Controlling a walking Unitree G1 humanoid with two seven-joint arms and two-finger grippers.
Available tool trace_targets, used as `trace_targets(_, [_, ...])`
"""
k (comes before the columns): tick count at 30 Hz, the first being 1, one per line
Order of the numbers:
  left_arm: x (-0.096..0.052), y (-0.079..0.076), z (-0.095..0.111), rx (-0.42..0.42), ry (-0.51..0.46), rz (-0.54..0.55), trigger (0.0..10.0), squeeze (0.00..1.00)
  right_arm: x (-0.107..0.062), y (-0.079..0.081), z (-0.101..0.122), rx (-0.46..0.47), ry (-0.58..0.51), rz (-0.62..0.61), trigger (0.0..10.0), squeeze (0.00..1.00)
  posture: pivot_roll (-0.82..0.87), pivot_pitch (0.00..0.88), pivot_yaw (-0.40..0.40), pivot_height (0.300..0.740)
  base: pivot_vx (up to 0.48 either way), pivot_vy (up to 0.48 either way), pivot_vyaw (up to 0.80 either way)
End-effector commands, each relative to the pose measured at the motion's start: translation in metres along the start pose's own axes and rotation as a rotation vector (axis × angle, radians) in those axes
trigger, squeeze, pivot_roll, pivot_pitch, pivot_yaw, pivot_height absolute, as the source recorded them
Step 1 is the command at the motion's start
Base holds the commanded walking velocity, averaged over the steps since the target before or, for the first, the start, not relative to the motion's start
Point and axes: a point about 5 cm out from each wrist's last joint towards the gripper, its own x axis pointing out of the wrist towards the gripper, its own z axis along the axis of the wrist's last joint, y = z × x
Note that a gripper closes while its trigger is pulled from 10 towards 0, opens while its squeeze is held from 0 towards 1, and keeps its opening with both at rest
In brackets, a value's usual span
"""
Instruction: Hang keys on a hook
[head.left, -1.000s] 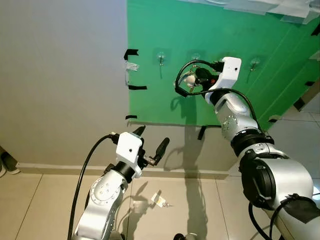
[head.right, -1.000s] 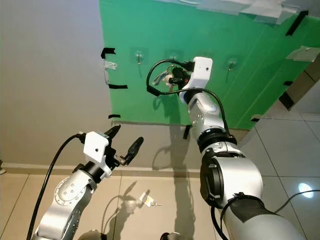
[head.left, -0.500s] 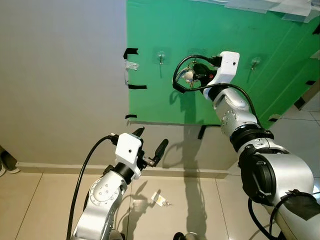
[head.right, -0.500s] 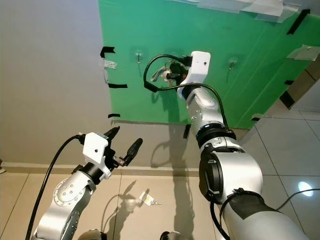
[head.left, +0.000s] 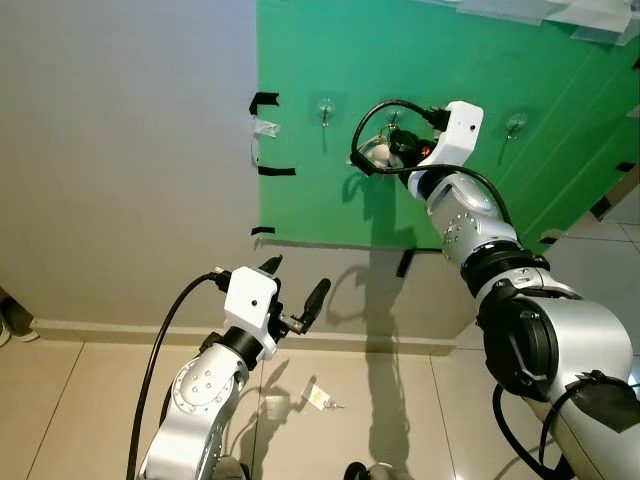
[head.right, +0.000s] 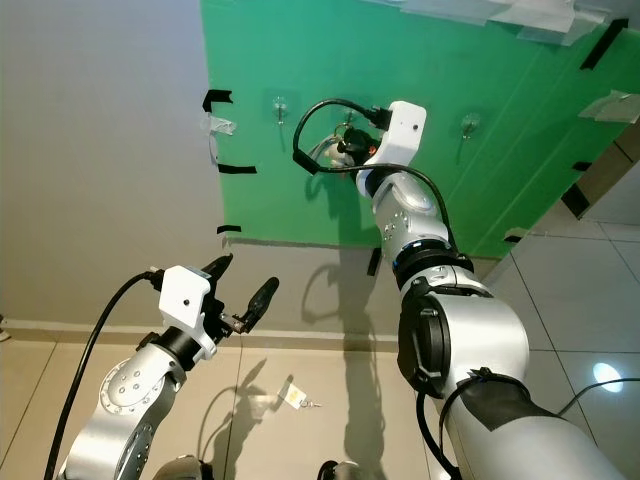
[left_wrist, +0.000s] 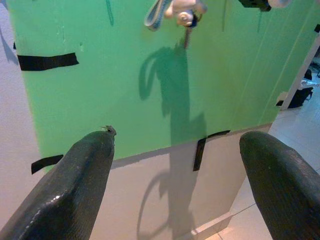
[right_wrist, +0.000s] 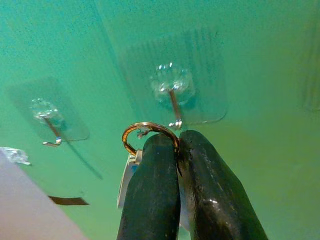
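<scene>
- Right wrist view shows your right claw pinching the key ring, its loop just beside the tip of the clear adhesive hook on the green sheet.
- Risk: the ring may slide past the tip if you let go early, and the keys drop to the floor.
- Your right arm reaches high toward the wall.
- Your left claw hovers low, fingers spread, holding nothing.

1. The left gripper has its two black fingers spread wide apart.
2. Beyond them, keys hang against a green board edged with black tape.
</scene>
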Motion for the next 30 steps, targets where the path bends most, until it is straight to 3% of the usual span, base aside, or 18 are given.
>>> trace_targets(1, [0.003,-0.002,0.004,0.002,-0.012,-0.003,10.0,0.0,0.002,0.001,0.012,-0.093,-0.031,0.012,10.0,0.0,0.16,0.079,-0.102,0.74,0.0,0.0,0.0])
trace_targets(4, [0.008,-0.001,0.003,-0.003,-0.012,-0.01,10.0,0.0,-0.001,-0.005,0.007,-0.091,-0.011,0.004,10.0,0.0,0.14,0.065,-0.097,0.74,0.0,0.0,0.0])
trace_targets(8, [0.013,-0.003,0.004,-0.006,-0.018,-0.027,10.0,0.0,-0.004,-0.015,0.004,0.088,0.009,-0.03,10.0,0.0,0.13,0.056,-0.082,0.74,0.0,0.0,0.0])
trace_targets(14, [0.012,-0.004,0.004,-0.009,-0.012,-0.037,10.0,0.0,-0.003,-0.016,0.007,0.231,0.014,-0.029,10.0,0.0,0.15,0.051,-0.079,0.74,0.0,0.0,0.0])
trace_targets(19, [0.011,-0.001,0.004,-0.014,-0.01,-0.023,10.0,0.0,-0.003,-0.015,0.006,0.283,0.025,-0.026,10.0,0.0,0.15,0.051,-0.084,0.74,0.0,0.0,0.0])
trace_targets(24, [0.011,-0.002,0.003,-0.018,-0.011,-0.017,10.0,0.0,-0.001,-0.011,0.007,0.226,0.039,-0.003,10.0,0.0,0.15,0.051,-0.095,0.74,0.0,0.0,0.0])
trace_targets(26, [0.012,-0.003,0.003,-0.02,-0.013,-0.015,10.0,0.0,0.0,-0.008,0.009,0.091,0.045,0.004,10.0,0.0,0.15,0.047,-0.098,0.74,0.0,0.0,0.0])
trace_targets(30, [0.015,-0.003,0.004,-0.017,-0.025,-0.014,10.0,0.0,0.001,-0.001,0.009,-0.092,0.025,0.026,10.0,0.0,0.14,0.034,-0.103,0.74,0.0,0.0,0.0])
